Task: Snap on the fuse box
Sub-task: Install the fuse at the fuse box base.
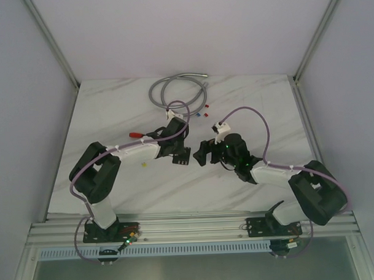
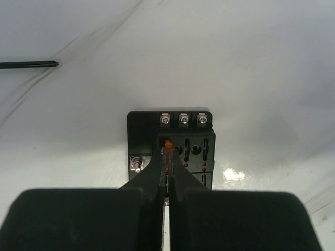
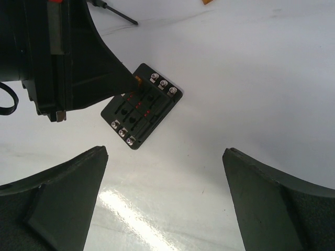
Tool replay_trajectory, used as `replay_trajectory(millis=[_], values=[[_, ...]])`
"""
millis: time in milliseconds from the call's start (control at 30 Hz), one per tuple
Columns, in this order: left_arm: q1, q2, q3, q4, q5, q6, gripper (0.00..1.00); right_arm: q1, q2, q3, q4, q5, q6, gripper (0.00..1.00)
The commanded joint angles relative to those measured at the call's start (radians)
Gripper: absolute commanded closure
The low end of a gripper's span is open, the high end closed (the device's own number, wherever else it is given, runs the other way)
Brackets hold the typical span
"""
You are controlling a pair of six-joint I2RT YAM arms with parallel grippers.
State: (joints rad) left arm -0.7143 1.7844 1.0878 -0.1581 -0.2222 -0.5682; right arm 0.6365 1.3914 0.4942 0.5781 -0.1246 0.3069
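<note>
We saw the fuse box (image 1: 183, 157) (image 2: 196, 146) (image 3: 144, 107) lying flat on the white marbled table (image 1: 112, 118), near the middle, slotted face up. The left gripper (image 1: 178, 154) (image 2: 167, 157) (image 3: 133, 83) stood over a corner slot, pinched tight on a small orange fuse (image 2: 168, 146) (image 3: 138, 80) (whether it was seated, we could not tell). The right gripper (image 1: 206, 153) (image 3: 163, 154) hung just beside the box, jaws spread wide, holding nothing. A coiled grey cable (image 1: 173, 88) lay farther back.

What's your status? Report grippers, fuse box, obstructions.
Left gripper shut on orange fuse, tips at the fuse box slots. Right gripper open, hovering apart from it. Cable coil far back, not in the way.
</note>
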Motion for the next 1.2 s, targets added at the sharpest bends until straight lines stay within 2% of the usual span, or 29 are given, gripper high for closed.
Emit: replay_trajectory(millis=[0, 167, 533, 1000, 1167], values=[[-0.019, 0.093, -0.058, -0.217, -0.033, -0.001, 1.00, -0.002, 0.024, 0.035, 0.012, -0.023, 0.020, 0.00], [-0.030, 0.055, -0.086, -0.234, 0.013, -0.002, 1.00, -0.003, 0.037, 0.064, -0.016, -0.043, 0.057, 0.01], [-0.034, -0.016, -0.101, -0.300, 0.070, 0.002, 1.00, -0.003, 0.114, 0.177, -0.115, -0.133, 0.144, 0.18], [-0.011, 0.171, -0.063, -0.323, 0.080, 0.048, 1.00, -0.001, 0.216, 0.185, -0.095, -0.185, 0.184, 0.22], [-0.010, 0.137, -0.140, -0.314, 0.078, 0.016, 1.00, -0.001, 0.231, 0.188, -0.085, -0.198, 0.189, 0.22]])
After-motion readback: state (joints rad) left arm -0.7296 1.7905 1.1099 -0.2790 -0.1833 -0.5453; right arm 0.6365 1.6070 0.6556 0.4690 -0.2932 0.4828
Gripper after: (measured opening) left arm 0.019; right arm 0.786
